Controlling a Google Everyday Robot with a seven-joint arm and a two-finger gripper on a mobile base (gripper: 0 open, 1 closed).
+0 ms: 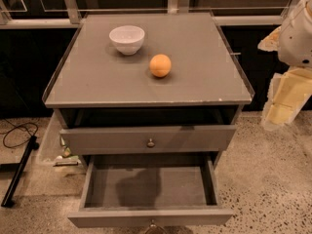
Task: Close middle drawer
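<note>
The grey cabinet (146,77) stands in the middle of the view. Its middle drawer (148,217) is pulled far out toward me; its bare inside shows and its small round knob (152,224) is at the bottom edge. The uppermost drawer (97,140) with its knob (150,143) sits slightly out under the top. The lowest drawer is hidden beneath the open one. My gripper (282,104) hangs at the right edge, beside the cabinet's right corner and well above and right of the open drawer, touching nothing.
A white bowl (127,38) and an orange (160,65) sit on the cabinet top. A black cable and bar (17,172) lie on the speckled floor at left. A dark wall with a rail runs behind the cabinet.
</note>
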